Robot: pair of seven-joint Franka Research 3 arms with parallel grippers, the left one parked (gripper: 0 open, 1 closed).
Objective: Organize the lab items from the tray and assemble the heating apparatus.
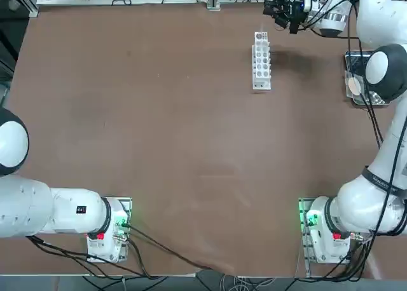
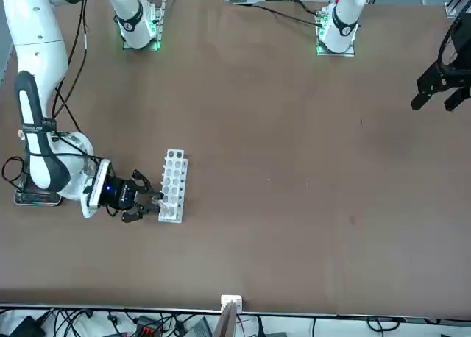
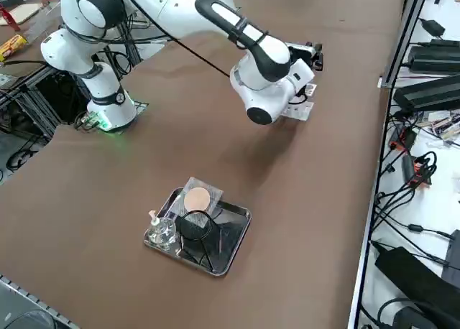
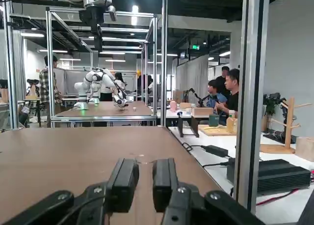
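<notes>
Top view: the right arm (image 1: 395,138) is reaching from its base toward the far side of the table (image 1: 159,113), and its end effector (image 4: 146,182) is hanging just beyond the far end of the white many-holed rack (image 1: 261,63). In the front view, the end effector is pointing inward and lying close beside the rack; I am not able to tell whether it is touching it. The wrist is lying over well above the table, so the camera on it is looking out across the table rather than down.

In the right wrist view, the two fingers are standing apart with a narrow gap, and the table is showing between them. A faint pale outline is crossing near the tips; I am unable to confirm whether anything transparent is sitting there, so I am not treating it as a grip.

The task's things are waiting in the metal tray (image 3: 234,260), well apart from the end effector. The tray's raised rim is keeping them together. The glass burner (image 3: 162,233) is standing at one end, the wire stand (image 3: 196,212) is leaning or standing beside it, and the square mesh (image 3: 213,190) is resting at the tray's edge. The heating apparatus is remaining to be assembled. The rack is standing upright beside the work position, presumably for receiving slim pieces; its nearness is calling for careful wrist clearance, since a sideways sweep could be tipping it.
</notes>
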